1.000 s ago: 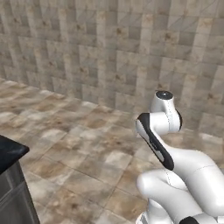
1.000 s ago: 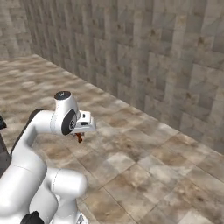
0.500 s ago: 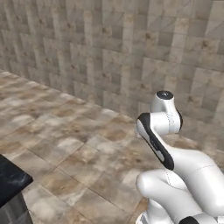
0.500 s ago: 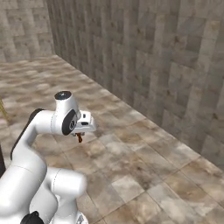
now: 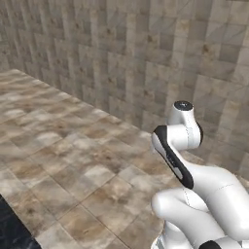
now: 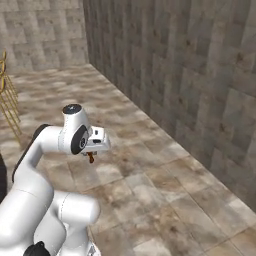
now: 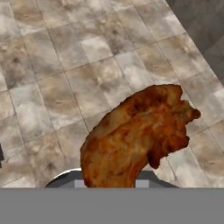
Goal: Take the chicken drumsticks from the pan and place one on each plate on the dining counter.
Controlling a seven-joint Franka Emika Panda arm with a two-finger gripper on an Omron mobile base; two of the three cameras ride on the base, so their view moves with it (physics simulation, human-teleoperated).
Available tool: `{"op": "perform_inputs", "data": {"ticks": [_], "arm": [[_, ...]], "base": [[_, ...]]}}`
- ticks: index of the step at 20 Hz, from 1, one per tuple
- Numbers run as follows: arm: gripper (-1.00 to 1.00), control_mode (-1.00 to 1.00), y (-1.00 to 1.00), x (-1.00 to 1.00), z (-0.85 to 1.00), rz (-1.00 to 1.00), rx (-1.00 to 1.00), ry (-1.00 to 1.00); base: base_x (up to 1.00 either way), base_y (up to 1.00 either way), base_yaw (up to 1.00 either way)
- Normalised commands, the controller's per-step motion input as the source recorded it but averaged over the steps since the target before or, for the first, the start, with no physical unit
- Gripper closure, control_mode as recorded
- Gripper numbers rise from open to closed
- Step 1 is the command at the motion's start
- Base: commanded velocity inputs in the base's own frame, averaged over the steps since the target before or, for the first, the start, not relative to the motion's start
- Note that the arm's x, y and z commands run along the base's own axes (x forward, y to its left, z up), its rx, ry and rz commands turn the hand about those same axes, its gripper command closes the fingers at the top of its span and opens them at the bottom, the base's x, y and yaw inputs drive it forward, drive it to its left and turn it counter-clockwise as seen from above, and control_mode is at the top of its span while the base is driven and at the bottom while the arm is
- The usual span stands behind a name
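In the hand view you have a chicken drumstick (image 7: 140, 133) sitting right at the gripper, filling the frame from about six o'clock up toward two o'clock: orange-brown, glossy, roasted skin, its thick lumpy end pointing to two o'clock and its narrower end dropping out of sight at the bottom edge. The finger tips themselves are hidden behind the meat, so you can't see the pads on it, but the piece hangs clear of the tiled floor (image 7: 57, 87) with nothing else under it, so read the claw as narrowed down and gripping the drumstick. From the right base view you see the same thing smaller: the gripper (image 6: 91, 156) hangs under the white hand at about eight o'clock in the frame, pointing down, with a small orange-brown bit of the drumstick poking out below it. The floor there is mottled brown and beige tile, and a grey-brown tiled wall (image 6: 190, 75) runs from twelve o'clock down to three o'clock. At the nine-to-ten o'clock edge stands a thin yellow metal frame (image 6: 9, 107). In the left base view a corner of the dining counter (image 5: 12, 232), black and glossy, shows at seven o'clock. You'll find no writing, label or brand mark anywhere in these views.
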Motion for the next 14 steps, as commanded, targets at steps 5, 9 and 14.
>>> {"op": "perform_inputs", "data": {"ticks": [5,9,14], "arm": [[1.00,1.00,0.00,0.00,0.00,0.00,0.00,0.00],[1.00,1.00,0.00,0.00,0.00,0.00,0.00,0.00],[1.00,1.00,0.00,0.00,0.00,0.00,0.00,0.00]], "base": [[1.00,0.00,0.30],[1.00,0.00,0.29],[1.00,0.00,0.28]]}}
